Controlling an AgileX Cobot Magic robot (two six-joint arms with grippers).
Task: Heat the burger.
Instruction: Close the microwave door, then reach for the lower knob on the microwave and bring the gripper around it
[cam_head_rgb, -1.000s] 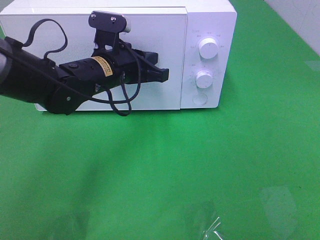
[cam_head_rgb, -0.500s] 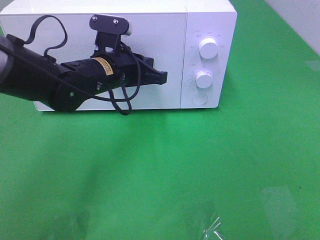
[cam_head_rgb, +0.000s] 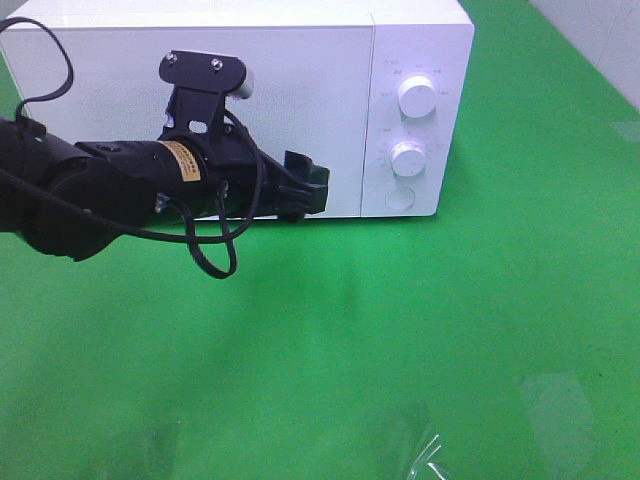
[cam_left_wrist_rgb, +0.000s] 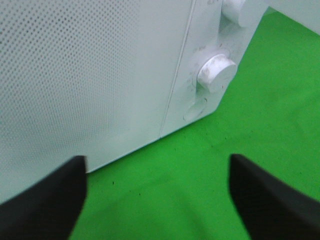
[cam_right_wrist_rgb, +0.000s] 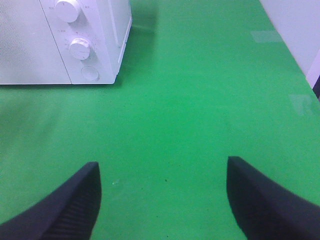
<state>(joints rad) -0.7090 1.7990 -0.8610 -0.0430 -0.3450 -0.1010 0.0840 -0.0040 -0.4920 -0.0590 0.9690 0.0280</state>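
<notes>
Both wide open, empty: left gripper (cam_left_wrist_rgb: 157, 165) just in front of microwave (cam_head_rgb: 300, 85), seemingly shut; right gripper (cam_right_wrist_rgb: 162, 165) well apart from it.

White microwave (cam_head_rgb: 300, 90), door shut, on green tabletop (cam_head_rgb: 400, 330); upper knob (cam_head_rgb: 416, 96), lower knob (cam_head_rgb: 408, 158), round button (cam_head_rgb: 400, 198) below.

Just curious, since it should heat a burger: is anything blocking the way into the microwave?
Yes: the white microwave door is shut. The open left gripper hovers before its lower right corner. No burger is in view.
</notes>
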